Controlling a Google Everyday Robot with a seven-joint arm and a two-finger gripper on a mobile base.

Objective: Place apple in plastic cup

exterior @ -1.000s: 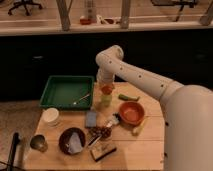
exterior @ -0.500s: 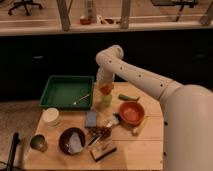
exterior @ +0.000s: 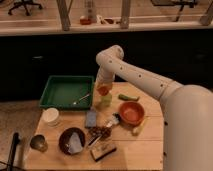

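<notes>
One white arm [exterior: 137, 76] reaches in from the right, bends at a raised elbow, and drops down over the back edge of the wooden worktop [exterior: 147, 147]. Its end effector [exterior: 103, 86] hangs just beside the right edge of the green tray [exterior: 60, 92]. The apple [exterior: 103, 91], small and red-orange, sits directly under the end effector and touches it. It is right at the mouth of the plastic cup [exterior: 105, 102], which stands upright beneath it on the worktop, pale and yellowish-green. The end effector has opened, but I cannot tell whether the fruit rests on the cup's rim or is just above it. A thin pale utensil [exterior: 81, 99] lies slanted inside the tray near its right wall. Right of the cup, a small green vegetable [exterior: 128, 97] lies on the wood, and just in front of that stands an orange bowl [exterior: 131, 113], larger than the apple. A grey-blue flat pad [exterior: 91, 118] lies in front of the cup. Near the worktop's left edge a white round container [exterior: 50, 116] stands in front of the tray, and nearer the camera a dark metallic cup [exterior: 38, 143] stands at the left corner. Beside that cup is a dark bowl [exterior: 64, 135] holding a pale bluish cloth [exterior: 75, 145]. A few small items cluster between the dark bowl and the orange bowl, too indistinct to name.
</notes>
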